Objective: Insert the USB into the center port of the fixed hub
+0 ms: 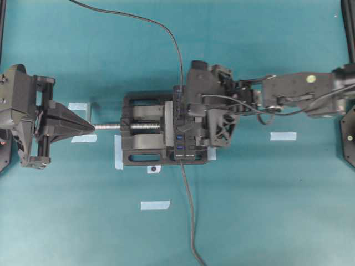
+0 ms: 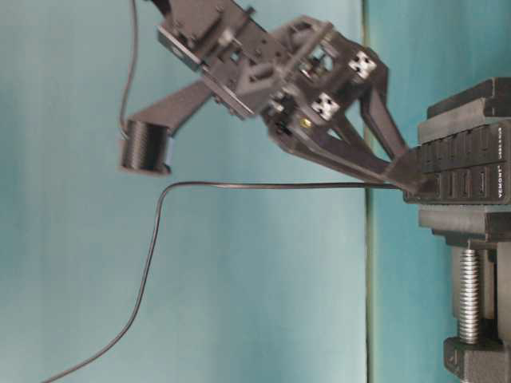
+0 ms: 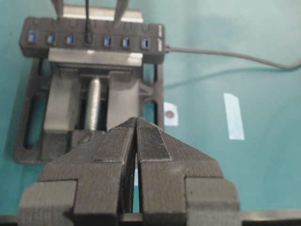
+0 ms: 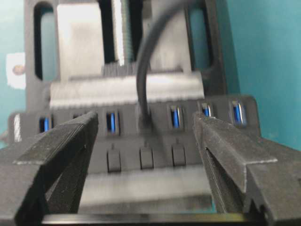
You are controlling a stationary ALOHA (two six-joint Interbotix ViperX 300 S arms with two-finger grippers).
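Evidently seated in the center port [image 4: 143, 117], the USB [image 3: 87, 36] needs the wide-open right gripper [image 4: 146, 136] lifted straight clear of the cable, the left gripper [image 3: 136, 136] staying closed.

The robot's right arm [image 1: 299, 94] is black with thin black wires looped along it. Its fingers [image 4: 61, 155] are black, ridged wedges.

White lettering on the fixed hub [image 2: 471, 171] seems to read "VEMONT"; smaller print beside it is illegible.
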